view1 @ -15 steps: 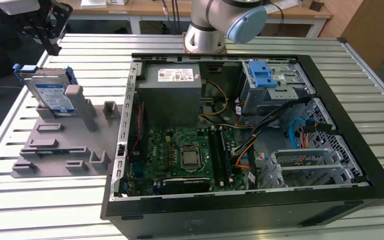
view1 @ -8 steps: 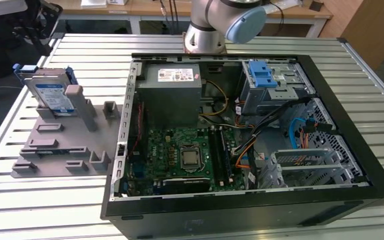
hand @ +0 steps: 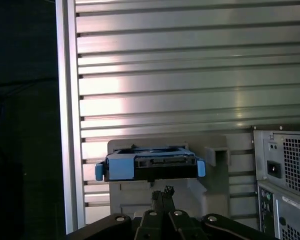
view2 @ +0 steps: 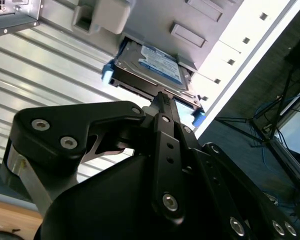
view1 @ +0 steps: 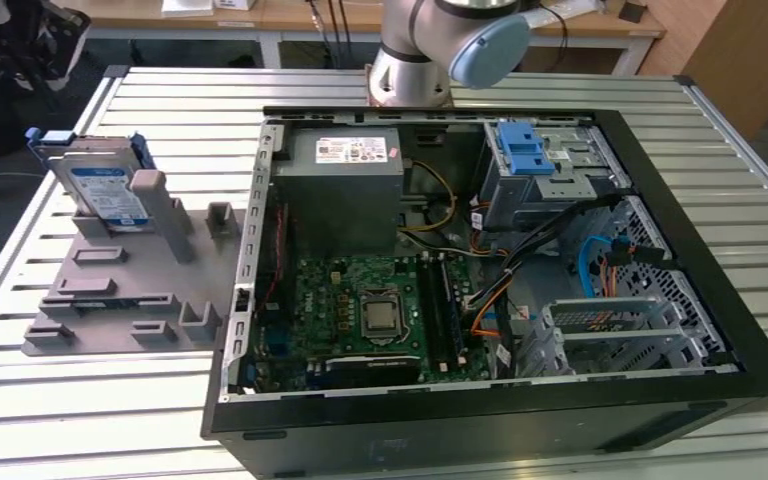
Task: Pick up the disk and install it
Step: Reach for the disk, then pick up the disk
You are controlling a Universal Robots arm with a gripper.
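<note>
The disk (view1: 97, 185) is a silver hard drive with a blue-and-white label and blue rails. It stands on edge in a slot of the grey fixture (view1: 131, 290), at the exterior view's left. In both wrist views the disk (view2: 150, 65) (hand: 150, 166) lies just ahead of my gripper (view2: 162, 97) (hand: 162, 192). The black fingertips are pressed together with nothing between them. They point at the disk's connector edge, a short gap away.
The open computer case (view1: 704, 300) fills the table's middle and right, holding a grey power supply (view1: 344, 190) and a metal cage with a blue latch (view1: 544, 160). The arm's base (view1: 411, 70) stands behind it. The slatted table's edge (hand: 65, 100) runs beside the fixture.
</note>
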